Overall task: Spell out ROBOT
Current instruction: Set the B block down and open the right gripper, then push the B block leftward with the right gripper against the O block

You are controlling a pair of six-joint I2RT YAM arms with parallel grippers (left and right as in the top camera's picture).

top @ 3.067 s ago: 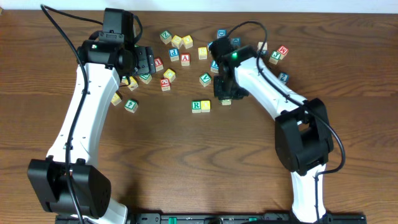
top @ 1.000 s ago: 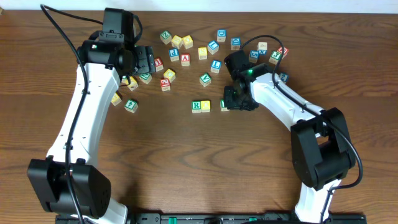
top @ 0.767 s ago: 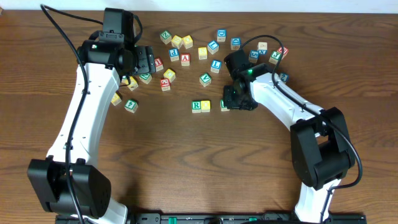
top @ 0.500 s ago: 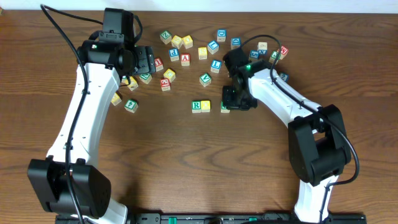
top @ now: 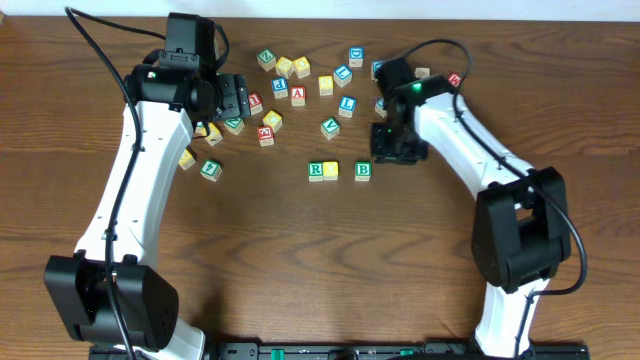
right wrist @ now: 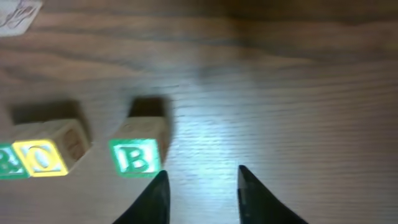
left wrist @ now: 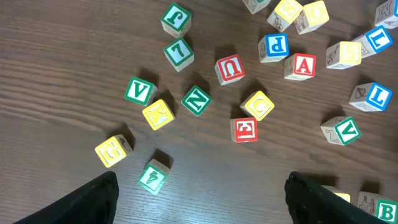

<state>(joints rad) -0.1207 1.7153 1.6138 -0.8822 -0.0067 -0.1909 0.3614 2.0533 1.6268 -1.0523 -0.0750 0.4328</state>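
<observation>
Three cubes stand in a row on the table: a green-framed R cube (top: 316,170), a yellow-faced O cube (top: 331,170) touching it, and a green-framed B cube (top: 363,171) a small gap to the right. The right wrist view shows the B cube (right wrist: 135,155) and the yellow cube (right wrist: 43,157) from close up. My right gripper (top: 398,154) hovers just beyond and right of the B cube, open (right wrist: 202,186) with nothing between its fingers. Over the scattered cubes at the back left my left gripper (top: 237,98) stands wide open (left wrist: 199,208) and empty. I cannot pick out the T cube.
Many loose letter cubes lie across the back of the table, among them a red A (top: 298,95), a green V (top: 329,127), a blue cube (top: 347,103) and yellow cubes (top: 272,121). Two more cubes (top: 210,168) lie at the left beside the left arm.
My right gripper has let go of the B cube, left it to the right of the yellow cube, and drawn back up and to the right. The left arm has not moved.
</observation>
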